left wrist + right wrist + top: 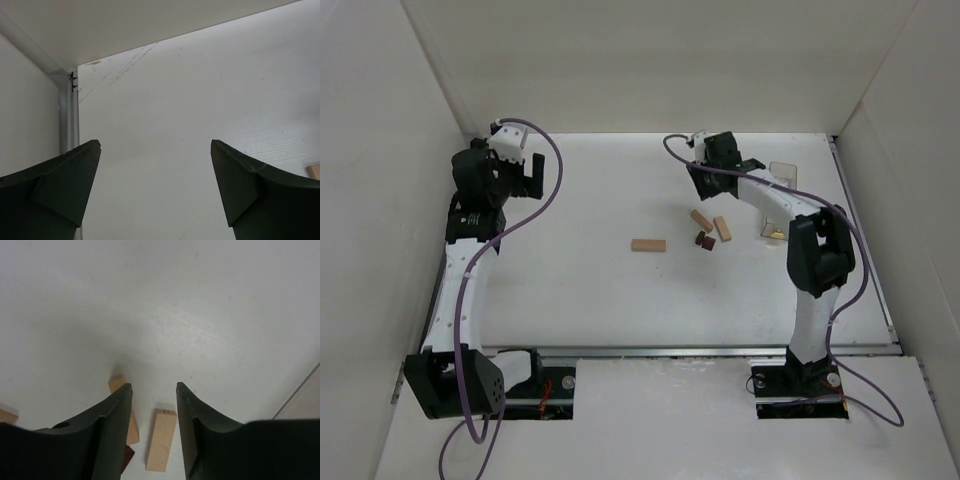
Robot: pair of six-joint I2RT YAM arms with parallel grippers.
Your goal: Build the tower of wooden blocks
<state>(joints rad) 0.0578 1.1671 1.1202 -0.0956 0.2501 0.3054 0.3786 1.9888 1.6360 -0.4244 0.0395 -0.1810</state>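
Blocks not stacked; all pieces lay loose and flat on the white surface (620, 320), right of centre.

- Left tan bar (648, 245) lay alone, long axis left to right, well apart from the others. One corner of a tan piece showed at the right edge of the left wrist view.
- Middle tan bar (701, 220) and right tan bar (722, 228) lay side by side, both angled, near each other but not touching.
- Two dark reddish-brown pieces (704, 240) sat just near of those two bars, at the near end of the middle one. Contact could not be resolved. Shape too small to tell.
- Clear plastic box (783, 173) stood to the right of the group, partly behind the right arm.

Left pincer (155, 143): at the far left of the surface, fingers spread wide, nothing between them, only bare surface below.

Right pincer (153, 385): just far of the two angled bars, fingers parted by a narrow gap, holding nothing. In its wrist view the right tan bar (161, 440) lay on the surface in line with the gap. The middle tan bar (119, 384) was half hidden behind one finger, with a dark piece (128, 456) at that finger's lower edge.
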